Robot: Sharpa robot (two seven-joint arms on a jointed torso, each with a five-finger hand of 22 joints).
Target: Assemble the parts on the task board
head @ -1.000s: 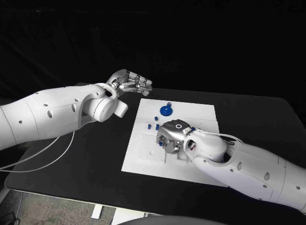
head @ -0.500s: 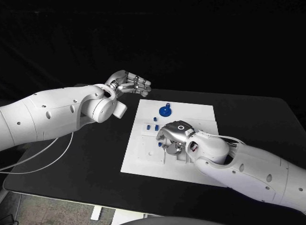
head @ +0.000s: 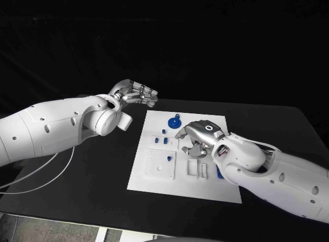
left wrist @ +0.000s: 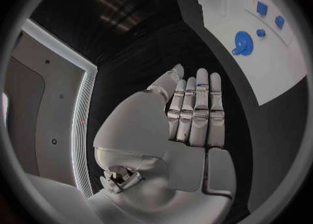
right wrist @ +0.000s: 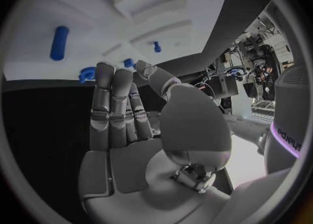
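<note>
Right hand [head: 197,137] hovers over task board [head: 157,174], fingers extended, holding nothing. Left hand [head: 135,93] raised beside board, fingers straight, unloaded.

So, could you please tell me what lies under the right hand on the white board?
The right hand hangs over the white board, near its raised white blocks. Small blue pieces and a round blue part lie beside it. Whatever lies directly beneath it is covered.

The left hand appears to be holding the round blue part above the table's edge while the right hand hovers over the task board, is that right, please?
Not quite: the left hand holds nothing. In the left wrist view its fingers are straight and bare, and the round blue part lies on the task board. The right hand does hover over the board.
</note>
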